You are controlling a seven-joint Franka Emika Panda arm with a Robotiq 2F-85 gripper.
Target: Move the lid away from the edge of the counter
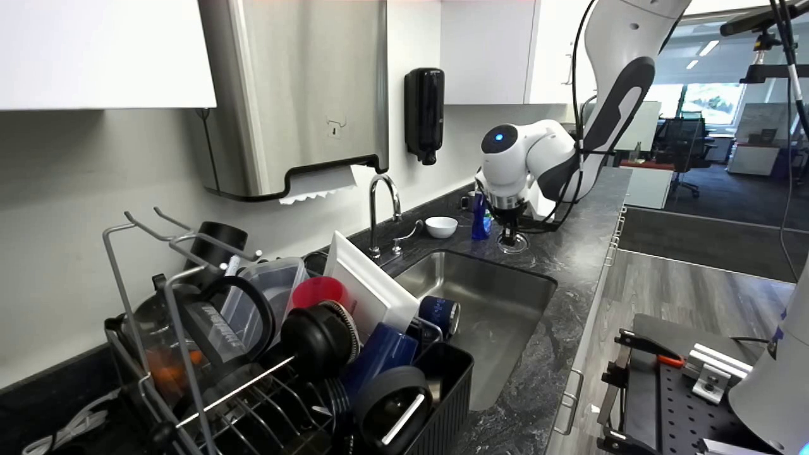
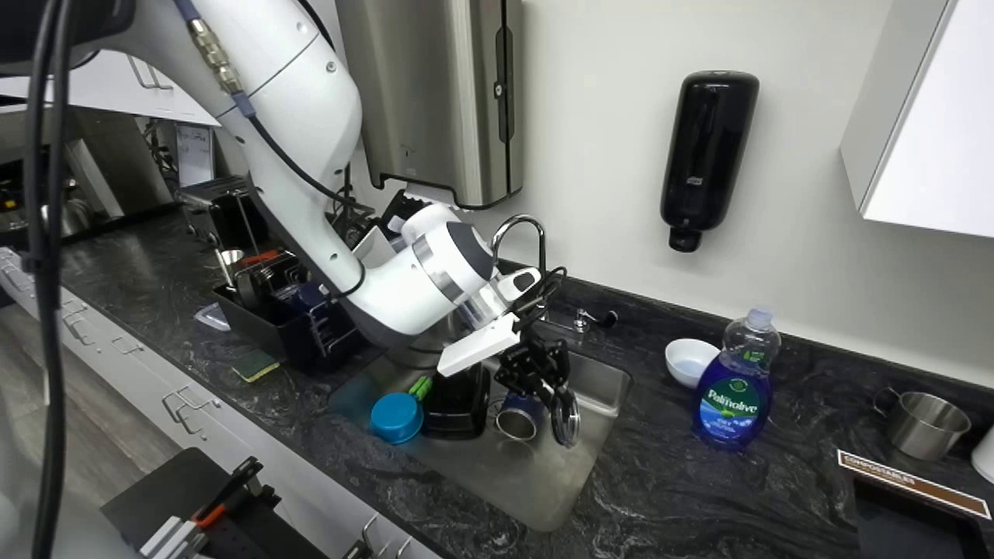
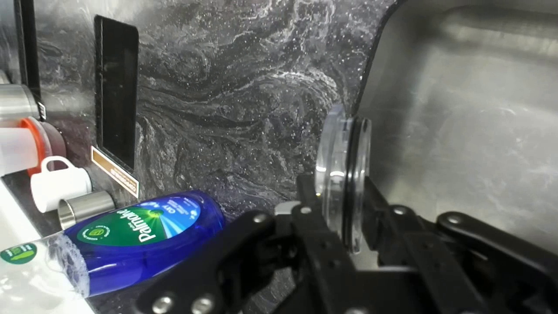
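The pincer is clamped on the lid, a finger against each face, so the clear disc with its dark band hangs on edge between the tips. In the wrist view the veined desk spreads left of the pincer and the steel sink opens to its right, with the sink's rim just beyond the lid; whether the lid is over the desk or the sink I cannot tell. On the desk side of the pincer a blue dish soap bottle stands upright, in the way between it and a small metal cup. A white bowl sits just beside that bottle, closer to the wall. Farther left of the pincer are a white mug and a brown-labelled black panel. On the sink side, lower than the pincer, a dark blue mug lies tipped, near a black container and a turquoise cup. The faucet rises on its wall side; well apart, past the sink, stands a loaded dish rack.
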